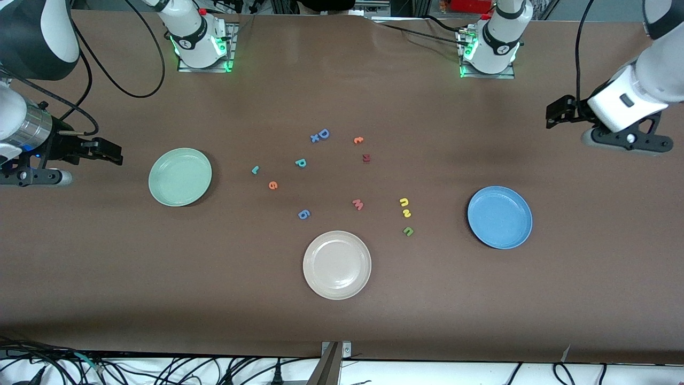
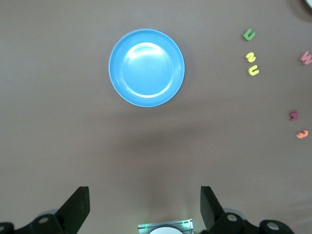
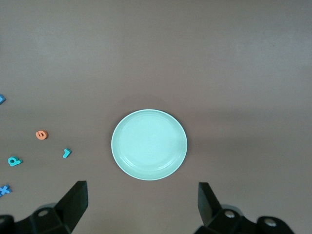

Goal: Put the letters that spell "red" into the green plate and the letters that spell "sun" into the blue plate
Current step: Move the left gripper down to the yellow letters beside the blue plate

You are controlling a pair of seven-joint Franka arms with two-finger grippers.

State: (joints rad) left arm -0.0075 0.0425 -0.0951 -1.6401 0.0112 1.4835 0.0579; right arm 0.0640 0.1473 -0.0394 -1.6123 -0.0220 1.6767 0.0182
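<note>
A brown table (image 1: 342,321) fills the front view, and no letter has been sorted yet, so the first pick seems still ahead. At the middle left of the frame sits the green plate (image 1: 180,176), bare; at the middle right, slightly lower, sits the blue plate (image 1: 499,217), also bare. Between them the foam letters lie scattered. The teal "r" (image 1: 255,170), orange "e" (image 1: 273,185) and teal "d" (image 1: 300,163) lie just left of centre, nearest the green plate. The yellow arch (image 1: 404,202), yellow "s" (image 1: 406,213) and dark green arch (image 1: 407,231) lie in a short column right of centre, near the blue plate. The right hand (image 1: 107,152) hangs at the far left edge, fingers spread wide, holding nothing, well apart from its letters. The left hand (image 1: 556,113) hangs at the upper right, likewise wide open and bare. Next, either hand would likely need to travel inward and descend over one tiny letter.
</note>
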